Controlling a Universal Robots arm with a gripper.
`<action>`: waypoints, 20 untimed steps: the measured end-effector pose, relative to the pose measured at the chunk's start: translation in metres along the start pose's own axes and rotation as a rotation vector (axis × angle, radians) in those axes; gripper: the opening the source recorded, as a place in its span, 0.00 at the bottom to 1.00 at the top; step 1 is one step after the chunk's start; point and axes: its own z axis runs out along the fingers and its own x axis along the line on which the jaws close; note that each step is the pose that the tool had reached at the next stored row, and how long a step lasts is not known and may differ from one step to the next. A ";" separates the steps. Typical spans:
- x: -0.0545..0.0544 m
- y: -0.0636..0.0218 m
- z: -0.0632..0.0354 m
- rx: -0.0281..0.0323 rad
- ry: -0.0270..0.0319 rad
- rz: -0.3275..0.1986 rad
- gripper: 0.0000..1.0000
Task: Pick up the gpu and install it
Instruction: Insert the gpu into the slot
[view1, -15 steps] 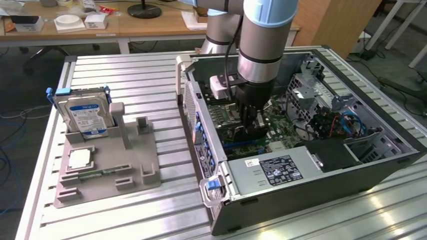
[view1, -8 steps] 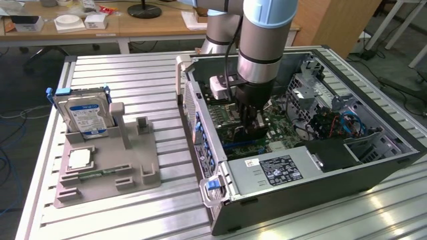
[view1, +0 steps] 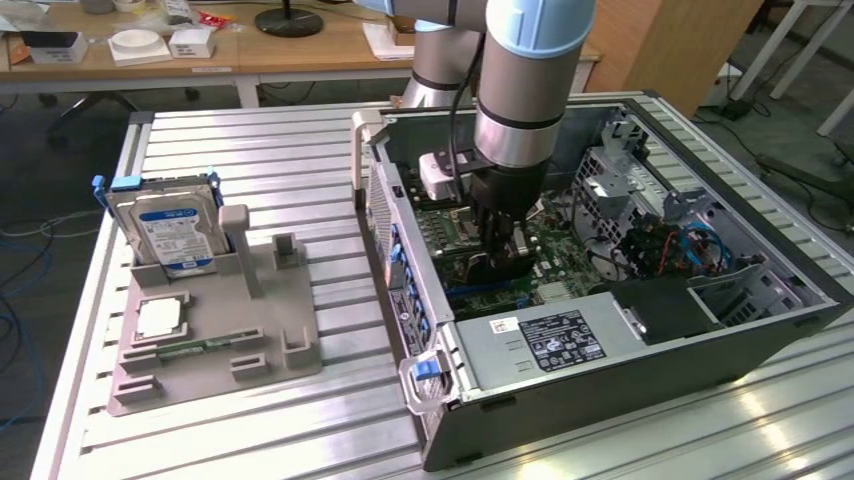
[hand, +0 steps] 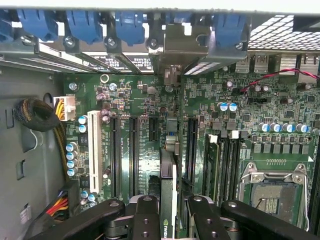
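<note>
Dark thin gpu (hand: 167, 200) edge-on, clamped in gripper (hand: 169, 212) above green motherboard (hand: 150, 150).

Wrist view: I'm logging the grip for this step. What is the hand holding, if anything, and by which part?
The hand holds the graphics card edge-on, clamped on its upper edge, above the motherboard slots.

A ribbed metal table (view1: 254, 160) carries two things well apart — a grey holder tray (view1: 214, 340) toward the exterior view's left, with a hard drive standing in it, and an open computer case (view1: 627, 380) toward the right.
</note>
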 end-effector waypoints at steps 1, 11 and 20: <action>0.000 0.0000 0.0000 0.0000 0.0001 0.000 0.26; 0.000 0.0001 0.0000 0.0000 -0.0004 -0.005 0.26; 0.000 0.0004 0.0022 0.0001 -0.0011 -0.008 0.26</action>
